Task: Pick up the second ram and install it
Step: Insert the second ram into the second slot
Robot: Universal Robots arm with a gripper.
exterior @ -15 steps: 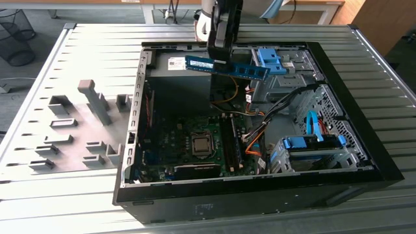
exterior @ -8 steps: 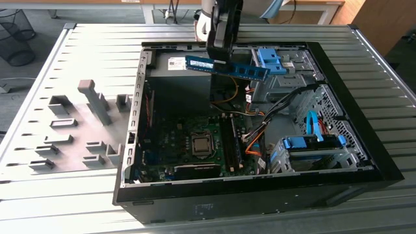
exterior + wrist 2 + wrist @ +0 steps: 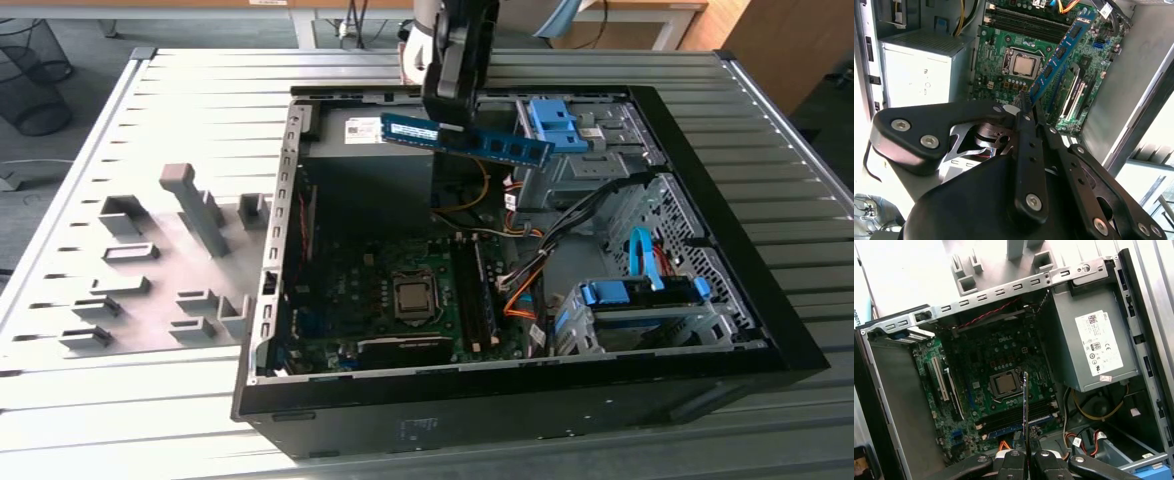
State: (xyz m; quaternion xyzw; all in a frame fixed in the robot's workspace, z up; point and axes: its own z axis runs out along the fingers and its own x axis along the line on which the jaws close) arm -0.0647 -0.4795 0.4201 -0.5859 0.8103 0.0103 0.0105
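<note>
1. Black links of the end effector (image 3: 1026, 106) sit closest in the second wrist view. It is clamped shut around the middle of the second ram (image 3: 1059, 52), a blue stick with dark chips. The stick slants out above the green motherboard (image 3: 996, 55), crossing just beside the processor socket (image 3: 1025, 64). A grey power supply (image 3: 924, 75) lies next to the board.
2. In the first wrist view the second ram (image 3: 1025, 410) appears edge-on as a thin line. It runs out from between the closed fingers (image 3: 1015, 462) over the memory slots (image 3: 1014, 421) towards the processor socket (image 3: 1005, 384).
3. In the exterior view the end effector (image 3: 449, 122) hangs in the upper middle of the frame. It holds the second ram (image 3: 467, 140) in the air, slightly tilted, above the open computer case (image 3: 534, 400) and well clear of the motherboard (image 3: 387, 300). The case rests on a slatted metal desk (image 3: 200, 100), with grey fixture blocks (image 3: 187, 215) towards the exterior view's left.
</note>
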